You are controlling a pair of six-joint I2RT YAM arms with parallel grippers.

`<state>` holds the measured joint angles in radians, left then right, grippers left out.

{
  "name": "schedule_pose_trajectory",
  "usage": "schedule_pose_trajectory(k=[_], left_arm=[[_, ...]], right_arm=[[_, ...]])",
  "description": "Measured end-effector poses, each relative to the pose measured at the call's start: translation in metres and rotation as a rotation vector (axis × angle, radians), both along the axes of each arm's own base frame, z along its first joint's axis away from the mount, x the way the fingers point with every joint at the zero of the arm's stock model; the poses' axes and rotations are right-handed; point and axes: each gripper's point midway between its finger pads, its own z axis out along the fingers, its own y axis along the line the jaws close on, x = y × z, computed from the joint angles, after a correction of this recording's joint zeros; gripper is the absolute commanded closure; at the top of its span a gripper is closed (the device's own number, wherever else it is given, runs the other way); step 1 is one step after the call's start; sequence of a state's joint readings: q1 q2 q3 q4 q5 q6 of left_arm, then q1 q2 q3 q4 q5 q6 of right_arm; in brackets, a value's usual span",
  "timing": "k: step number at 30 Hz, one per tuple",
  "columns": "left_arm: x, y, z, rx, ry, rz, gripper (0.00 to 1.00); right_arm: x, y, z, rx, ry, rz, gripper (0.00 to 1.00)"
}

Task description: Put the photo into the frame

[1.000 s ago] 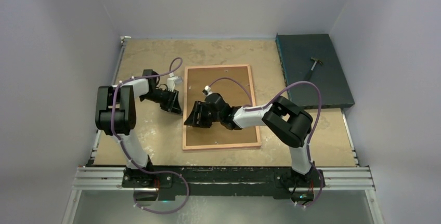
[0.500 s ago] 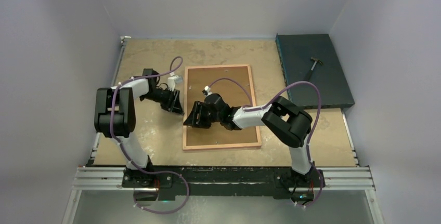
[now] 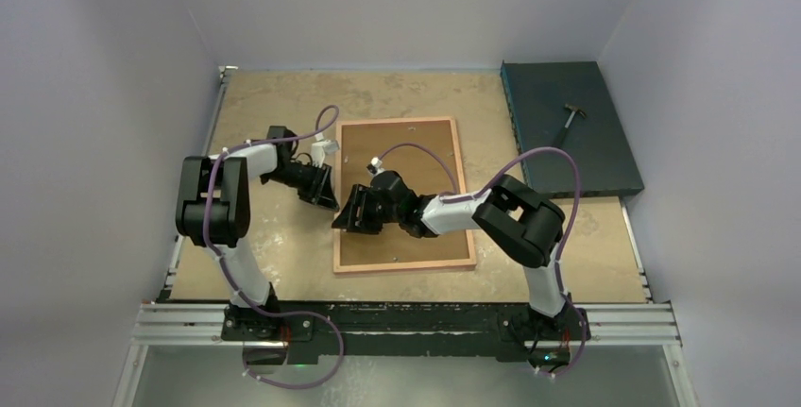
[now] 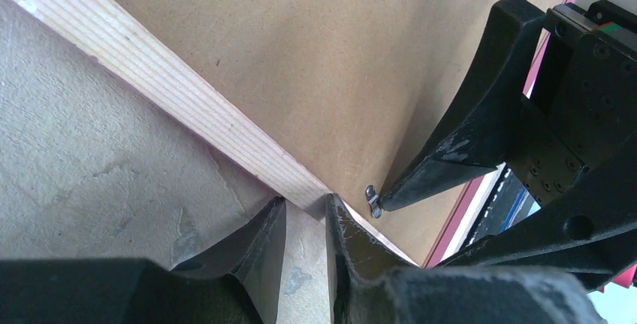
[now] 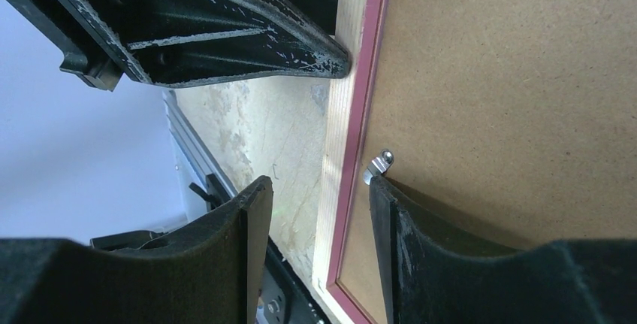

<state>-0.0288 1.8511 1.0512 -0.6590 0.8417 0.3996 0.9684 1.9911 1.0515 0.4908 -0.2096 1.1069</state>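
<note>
The frame lies back-up on the table, its light wood rail around the brown backing board. The photo is not in view. My left gripper is low on the table at the frame's left rail. In the left wrist view its fingertips touch the wood rail and stand a little apart, holding nothing. My right gripper is open over the same rail, which lies between its fingers. One fingertip rests against a small metal tab on the backing board. That tab also shows in the left wrist view.
A dark mat lies at the back right with a small hammer on it. Grey walls close in the table on three sides. A metal rail carries both arm bases at the near edge.
My left gripper has slid a little to the right, up against the frame's left rail. My right gripper has hardly moved.
</note>
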Motion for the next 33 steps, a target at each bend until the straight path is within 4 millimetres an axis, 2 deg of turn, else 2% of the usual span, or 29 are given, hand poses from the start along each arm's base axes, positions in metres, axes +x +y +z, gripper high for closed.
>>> schedule_pose_trajectory(k=[7, 15, 24, 27, 30, 33], left_arm=[[0.000, 0.000, 0.000, -0.001, 0.009, 0.008, 0.86], [-0.001, 0.000, 0.000, -0.003, 0.012, 0.012, 0.94], [-0.001, 0.000, 0.000, -0.006, 0.015, 0.012, 0.96], [-0.001, 0.001, 0.001, -0.008, 0.017, 0.014, 0.92], [-0.002, 0.001, 0.003, -0.009, 0.014, 0.004, 0.79], [-0.001, 0.003, 0.006, -0.005, 0.006, -0.013, 0.70]], right_arm=[[0.000, 0.001, -0.001, 0.003, 0.000, 0.001, 0.47], [0.006, 0.012, -0.001, 0.012, -0.009, 0.002, 0.49], [0.006, 0.012, -0.001, 0.007, -0.013, 0.012, 0.47], [0.006, 0.011, 0.001, 0.004, -0.025, 0.019, 0.40], [0.004, 0.005, 0.008, -0.002, -0.039, 0.025, 0.30], [0.003, -0.009, 0.026, 0.006, -0.063, 0.022, 0.18]])
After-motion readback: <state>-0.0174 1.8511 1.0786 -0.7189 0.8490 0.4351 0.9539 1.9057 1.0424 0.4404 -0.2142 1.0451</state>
